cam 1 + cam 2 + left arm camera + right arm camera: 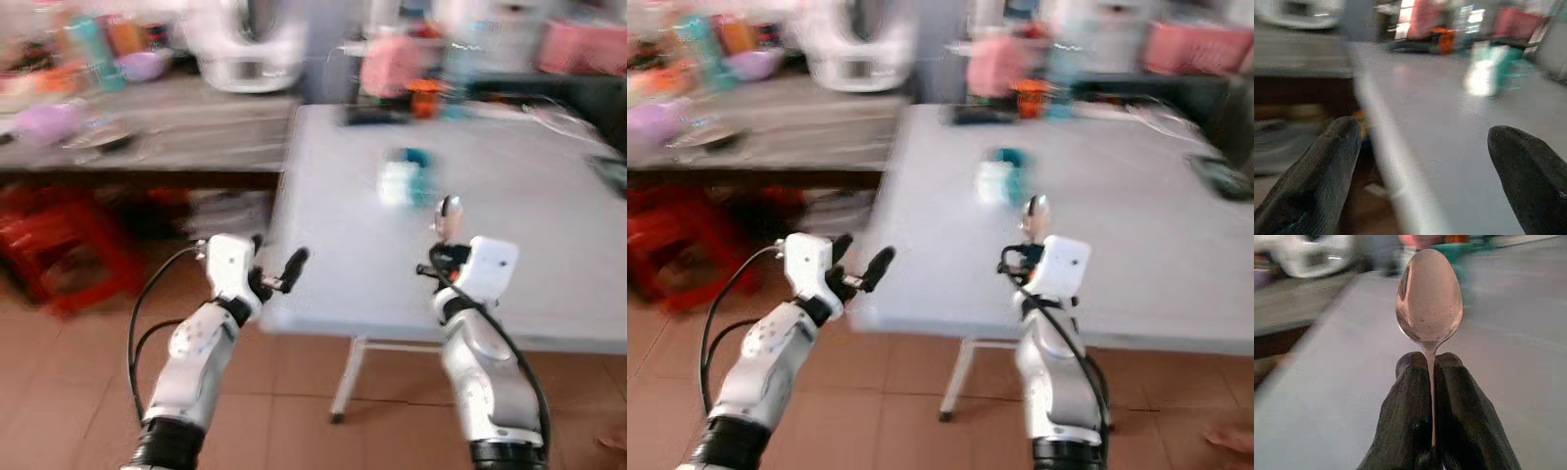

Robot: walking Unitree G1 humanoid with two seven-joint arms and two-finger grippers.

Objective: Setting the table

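While we move near the table point(549, 294), head view: our right gripper point(438, 257) carries a spoon point(449, 209) level over its edge, a cup point(402, 181) beyond. Left wrist: left gripper point(1422, 161) fingers spread, empty. Right wrist: fingers point(1405, 431) pinch the spoon's handle, likely ready for laying down.

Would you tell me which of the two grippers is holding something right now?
The right gripper: its fingers are pinched shut on the handle of a metal spoon, bowl pointing forward. The left gripper is open, at the grey table's corner.
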